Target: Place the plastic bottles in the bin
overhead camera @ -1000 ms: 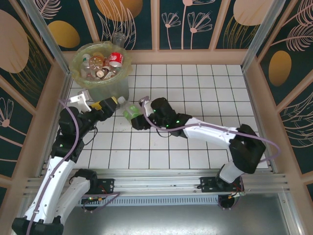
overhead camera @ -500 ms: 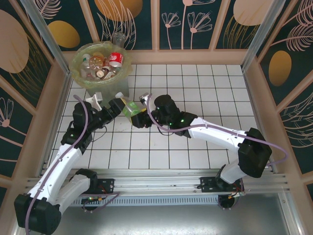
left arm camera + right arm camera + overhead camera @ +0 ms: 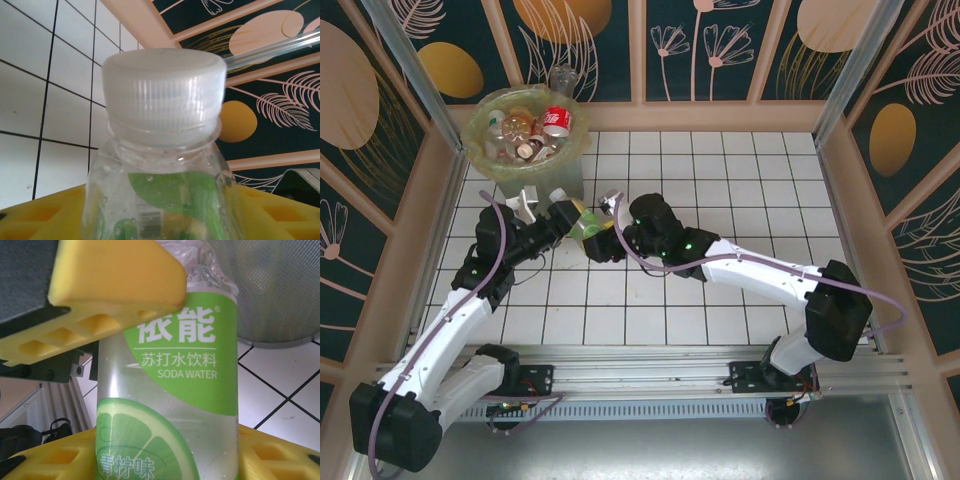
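Top: high above, looking down over whole table. Both wrists: pressed close, opposite sides of one bottle.

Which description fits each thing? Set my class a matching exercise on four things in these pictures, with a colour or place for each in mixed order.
Column A
1 bottle
2 cap
3 fingers
4 bin

Column B
a yellow
b white, ribbed
c far-left corner
d green "SODA WATER" label

Pairs: 1-d, 2-b, 3-a, 4-c
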Controlling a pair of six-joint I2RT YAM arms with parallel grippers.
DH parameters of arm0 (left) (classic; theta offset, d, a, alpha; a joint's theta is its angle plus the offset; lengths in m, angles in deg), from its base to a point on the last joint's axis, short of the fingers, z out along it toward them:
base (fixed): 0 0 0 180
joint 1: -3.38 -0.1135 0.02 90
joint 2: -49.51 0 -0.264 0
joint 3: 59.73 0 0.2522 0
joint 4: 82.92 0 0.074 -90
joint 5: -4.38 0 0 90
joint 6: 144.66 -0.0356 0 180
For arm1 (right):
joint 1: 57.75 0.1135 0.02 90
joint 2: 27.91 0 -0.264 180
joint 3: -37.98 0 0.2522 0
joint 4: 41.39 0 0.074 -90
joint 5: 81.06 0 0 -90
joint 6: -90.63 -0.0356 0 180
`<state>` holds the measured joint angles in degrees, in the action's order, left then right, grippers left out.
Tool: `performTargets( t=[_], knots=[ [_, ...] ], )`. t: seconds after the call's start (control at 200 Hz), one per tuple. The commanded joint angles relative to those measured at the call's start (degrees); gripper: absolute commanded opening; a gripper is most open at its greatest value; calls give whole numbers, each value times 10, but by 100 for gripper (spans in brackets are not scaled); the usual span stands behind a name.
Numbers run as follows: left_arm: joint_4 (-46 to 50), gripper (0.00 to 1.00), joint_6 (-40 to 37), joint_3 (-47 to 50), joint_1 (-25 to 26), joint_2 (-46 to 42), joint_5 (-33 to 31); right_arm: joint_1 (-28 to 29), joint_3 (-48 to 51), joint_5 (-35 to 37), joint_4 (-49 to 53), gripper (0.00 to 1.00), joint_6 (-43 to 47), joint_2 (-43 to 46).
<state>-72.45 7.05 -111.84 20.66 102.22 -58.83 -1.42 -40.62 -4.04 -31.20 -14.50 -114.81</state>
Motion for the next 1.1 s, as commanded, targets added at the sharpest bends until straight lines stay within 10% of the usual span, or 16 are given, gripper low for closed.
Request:
performTargets(
  t=[0.0,0.275,0.731,1.096],
  knots=[
    [-8,58,-1,-21,3,-5,1,8,-27,15,-4,58,18,-8],
    [135,51,-113,-160,2,27,-63,1,-8,19,-15,98,21,30],
    [497,53,-408,-674,-30,247,-393,-62,94,15,-2,99,19,166],
    [555,55,-475,-821,-94,373,-550,-84,112,39,9,99,13,187]
  ],
)
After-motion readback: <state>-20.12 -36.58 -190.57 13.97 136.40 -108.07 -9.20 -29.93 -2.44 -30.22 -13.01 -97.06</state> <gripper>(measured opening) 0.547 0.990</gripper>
